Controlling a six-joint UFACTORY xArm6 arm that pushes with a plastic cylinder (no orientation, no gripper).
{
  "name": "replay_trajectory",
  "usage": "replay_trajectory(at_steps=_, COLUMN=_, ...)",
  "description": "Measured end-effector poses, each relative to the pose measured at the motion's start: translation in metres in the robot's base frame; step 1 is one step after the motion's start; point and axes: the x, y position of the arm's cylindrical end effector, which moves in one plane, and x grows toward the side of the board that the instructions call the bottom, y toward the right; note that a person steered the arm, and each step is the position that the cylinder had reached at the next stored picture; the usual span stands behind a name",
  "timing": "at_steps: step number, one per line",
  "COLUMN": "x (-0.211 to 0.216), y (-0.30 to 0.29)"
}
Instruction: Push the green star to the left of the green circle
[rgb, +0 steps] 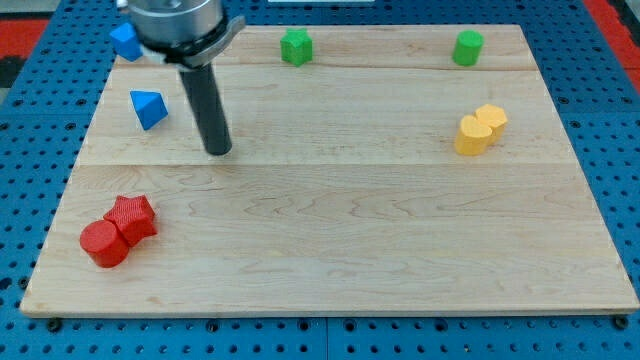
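The green star sits near the board's top edge, left of centre. The green circle sits near the top edge at the view's right, well apart from the star. My tip rests on the board at the left, below and to the left of the green star, not touching any block. A blue triangle lies just left of the rod.
A blue block sits at the top left corner, partly hidden by the arm. A red star and a red circle touch each other at the lower left. Two yellow blocks touch at the right. The wooden board lies on a blue pegboard.
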Motion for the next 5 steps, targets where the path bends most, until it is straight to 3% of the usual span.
replay_trajectory(at_steps=3, x=-0.150, y=-0.053)
replay_trajectory(at_steps=4, x=-0.177, y=-0.043)
replay_trajectory(at_steps=5, x=-0.178, y=0.038)
